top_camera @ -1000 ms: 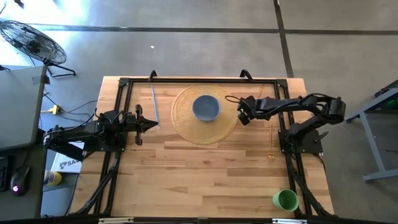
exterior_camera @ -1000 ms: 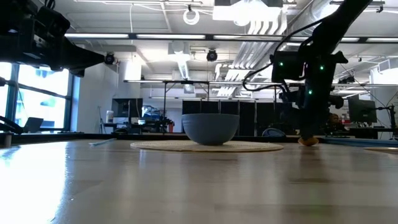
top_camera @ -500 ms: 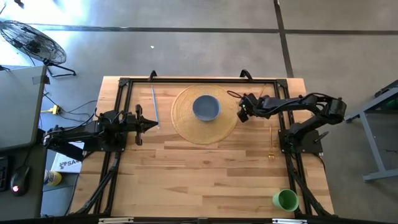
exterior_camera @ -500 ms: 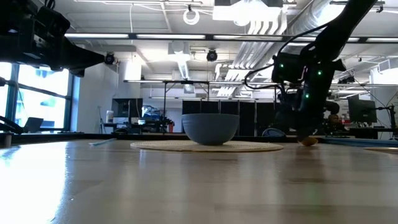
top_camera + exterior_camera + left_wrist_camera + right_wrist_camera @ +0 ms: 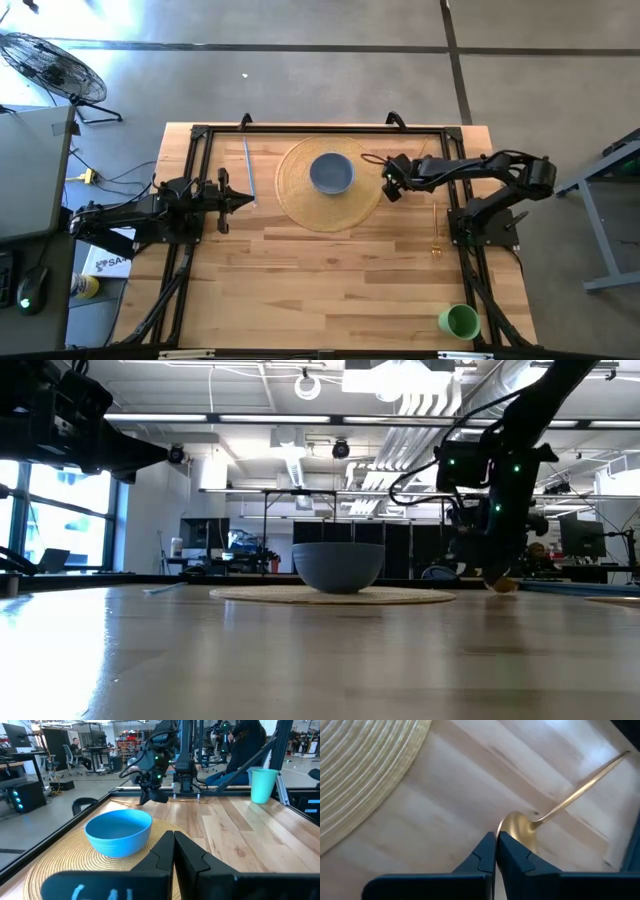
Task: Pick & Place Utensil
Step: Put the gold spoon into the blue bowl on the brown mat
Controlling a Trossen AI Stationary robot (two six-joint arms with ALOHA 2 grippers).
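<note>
A wooden table (image 5: 330,280) is holding a round woven placemat (image 5: 295,195), and a blue bowl (image 5: 331,172) is sitting at the middle of that placemat. The right gripper (image 5: 388,182) is hovering low over the bare wood just beside the placemat's edge, on the side away from the left arm. Its two fingers (image 5: 482,852) are pressed together with the rim of a gold spoon's bowl between them. Pinched in those fingertips, the spoon (image 5: 555,810) is tilted, its bowl end nearest the placemat and its handle pointing away from it. The left gripper (image 5: 245,201) is waiting on the opposite side of the placemat, fingers (image 5: 192,857) closed and empty. A green cup (image 5: 459,321) is standing far from the placemat, near a table corner.
</note>
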